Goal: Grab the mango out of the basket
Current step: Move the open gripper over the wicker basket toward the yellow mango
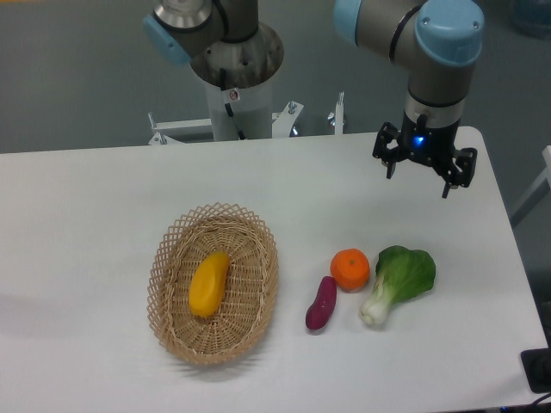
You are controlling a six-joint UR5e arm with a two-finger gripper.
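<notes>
The mango (208,284) is a smooth yellow-orange oval lying inside the tan wicker basket (255,232) at the left-centre of the white table. My gripper (419,178) hangs above the table's far right part, well to the right of and behind the basket. Its fingers are spread apart and hold nothing.
A round orange (350,268), a small purple sweet potato (321,304) and a green bok choy (399,280) lie on the table right of the basket. The robot's base column (234,77) stands behind the table's far edge.
</notes>
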